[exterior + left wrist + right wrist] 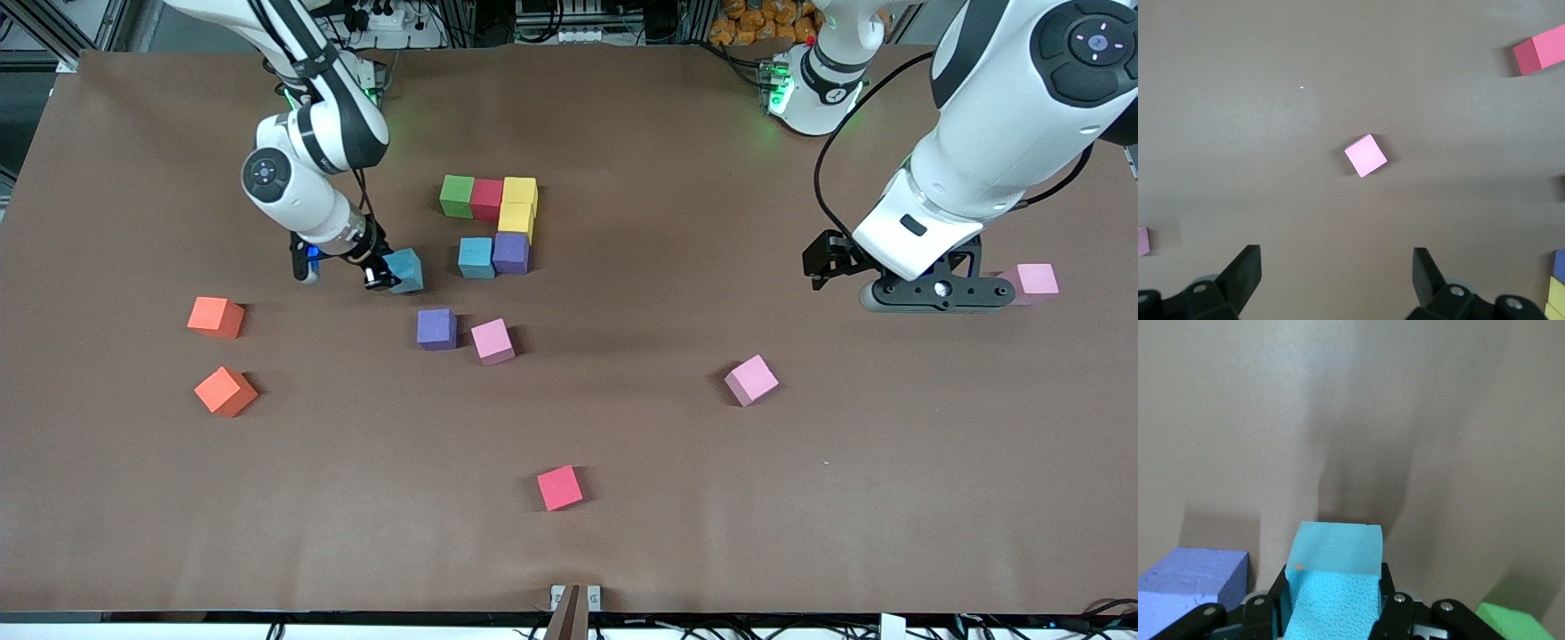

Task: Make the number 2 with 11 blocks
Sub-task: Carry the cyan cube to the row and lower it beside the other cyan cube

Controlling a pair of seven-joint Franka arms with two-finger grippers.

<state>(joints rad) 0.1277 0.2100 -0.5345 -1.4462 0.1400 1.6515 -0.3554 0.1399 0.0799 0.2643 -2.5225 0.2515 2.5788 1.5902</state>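
The partial number 2 lies mid-table: green (457, 196), red (486, 199) and yellow (520, 189) blocks in a row, a second yellow (516, 218), then light blue (476, 258) beside purple (511, 252). My right gripper (389, 276) is shut on another light blue block (407, 269) (1335, 580), low beside that row toward the right arm's end. A loose purple block (436, 329) and three pink blocks (492, 341) (751, 380) (1036, 280) lie apart. My left gripper (933, 296) (1336, 273) hangs open and empty beside the last pink block.
Two orange cubes (215, 316) (226, 391) sit toward the right arm's end. A reddish cube (560, 488) (1538, 50) lies alone near the front edge. The left wrist view shows a pink block (1365, 155) on bare brown table.
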